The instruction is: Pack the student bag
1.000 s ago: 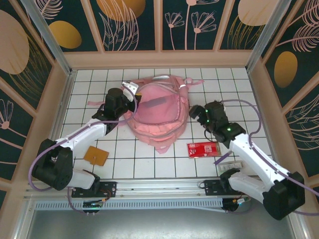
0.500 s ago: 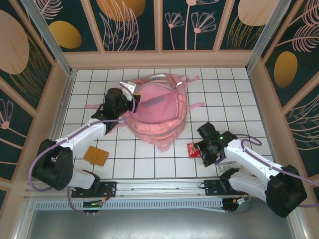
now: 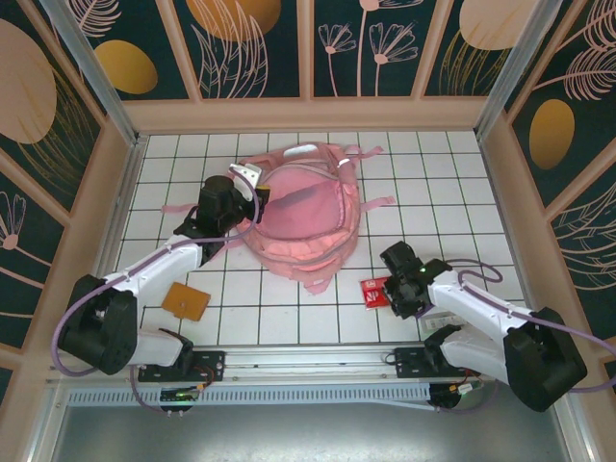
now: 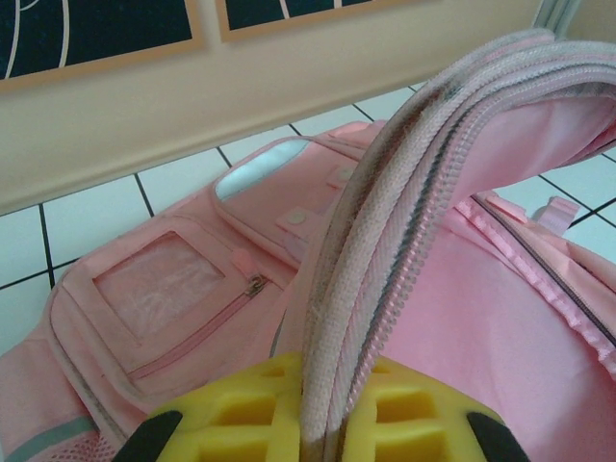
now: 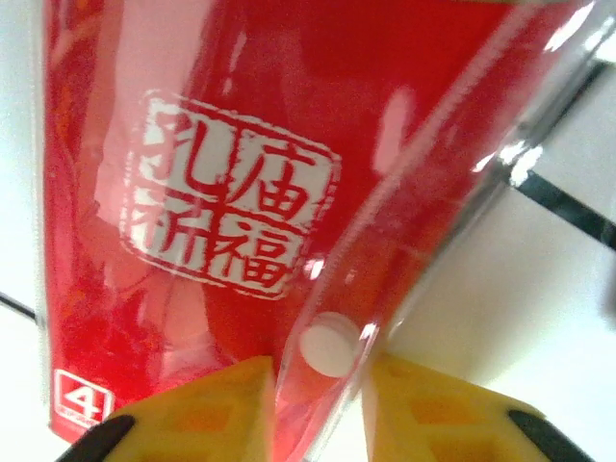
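Pink fabric: the bag [image 3: 306, 217] lies mid-table toward the far wall, on white tiles [image 3: 289, 318]. Your left gripper [image 4: 322, 428] is clamped tight on the bag's zipped rim and holds it up in an arch. Your right gripper [image 5: 322, 399] is low at the near right, its yellow pads pinched almost together on the clear edge of a red packet [image 5: 192, 192] near the bag. A tan card [image 3: 186, 302] lies at the near left.

Pink backpack [image 3: 306, 207] lies open on the tiled surface [image 3: 452, 192]. Left end effector [image 3: 252, 183] grips its left rim. Right end effector [image 3: 390, 289] is down on red packet [image 3: 373, 291]. Orange card [image 3: 186, 302] lies front-left.
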{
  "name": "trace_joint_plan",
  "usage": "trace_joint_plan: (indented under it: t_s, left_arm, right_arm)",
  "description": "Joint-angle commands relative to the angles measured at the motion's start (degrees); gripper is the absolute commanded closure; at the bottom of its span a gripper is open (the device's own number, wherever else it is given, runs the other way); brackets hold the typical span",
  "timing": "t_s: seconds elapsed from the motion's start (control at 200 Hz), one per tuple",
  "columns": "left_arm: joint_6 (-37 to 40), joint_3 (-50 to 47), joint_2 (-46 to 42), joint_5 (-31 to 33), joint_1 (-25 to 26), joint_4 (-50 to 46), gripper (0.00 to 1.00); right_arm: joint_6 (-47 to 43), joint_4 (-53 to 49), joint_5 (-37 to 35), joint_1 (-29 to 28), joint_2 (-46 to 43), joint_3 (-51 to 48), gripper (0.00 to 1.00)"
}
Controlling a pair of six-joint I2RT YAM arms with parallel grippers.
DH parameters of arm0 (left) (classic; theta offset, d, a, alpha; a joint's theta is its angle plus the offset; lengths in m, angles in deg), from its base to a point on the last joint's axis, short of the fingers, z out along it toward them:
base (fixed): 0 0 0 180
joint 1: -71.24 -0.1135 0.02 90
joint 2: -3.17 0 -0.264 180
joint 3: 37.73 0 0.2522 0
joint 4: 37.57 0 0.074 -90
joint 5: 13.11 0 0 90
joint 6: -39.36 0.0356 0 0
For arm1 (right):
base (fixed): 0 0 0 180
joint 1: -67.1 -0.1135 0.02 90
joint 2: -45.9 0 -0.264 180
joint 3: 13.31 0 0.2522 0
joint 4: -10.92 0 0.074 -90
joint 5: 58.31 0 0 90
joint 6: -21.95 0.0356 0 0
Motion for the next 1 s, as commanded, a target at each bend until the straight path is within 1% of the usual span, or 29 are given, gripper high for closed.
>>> trace_joint_plan:
  t_s: [0.0,0.1,0.175,0.315,0.475,0.525,0.596,0.686,0.771,0.866,0.941,0.996]
  left_arm:
    - [-0.63,-0.56,-2.19,0.47,-0.56,0.83,0.97]
    - [-1.25,-0.3,-2.22,-1.49,-0.57,0.72,0.97]
    - [-2.11,0.1,-2.32,-2.54,-0.56,0.51,0.97]
    - [-4.11,1.32,-2.86,-3.56,-0.56,-0.56,0.96]
    - [-7.28,4.28,-2.41,-4.45,-0.56,-2.65,0.96]
    - [-9.15,5.13,-2.14,-4.43,-0.6,-3.04,0.97]
    - [-10.95,6.66,-1.32,-5.01,-0.56,-4.22,0.98]
    - [-11.66,7.95,-0.07,-7.09,-0.58,-5.3,0.99]
    - [-12.26,8.41,0.44,-10.53,-0.6,-4.83,1.0]
    - [-16.3,7.5,0.39,-14.67,-0.64,-0.78,1.0]
    - [-20.04,6.98,0.41,-19.83,-0.64,3.69,1.0]
    - [-22.35,7.96,0.39,-22.21,-0.65,4.68,1.0]
  right_arm:
    - [-6.7,9.46,-8.5,-2.2,-1.12,1.56,0.84]
    - [-11.5,9.66,-9.12,-2.91,-3.19,3.8,0.96]
    - [-14.05,9.14,-8.83,-3.0,-4.28,5.47,1.0]
    - [-17.01,8.41,-7.98,-4.38,-6.09,8.79,1.0]
    - [-16.76,7.84,-5.39,-6.78,-7.39,14.67,1.0]
    - [-17.21,8.61,-3.75,-7.54,-7.42,16.85,1.0]
    - [-17.95,10.72,0.59,-7.77,-6.57,19.58,1.0]
    - [-17.82,11.9,4.82,-7.75,-3.66,22.79,1.0]
    - [-17.59,13.79,7.54,-7.59,0.73,25.31,1.0]
    - [-13.8,15.68,6.08,-7.49,6.9,27.22,1.0]
    - [-9.41,21.49,5.33,-7.06,11.86,26.81,1.0]
    - [-6.22,25.99,6.23,-6.47,16.3,27.09,1.0]
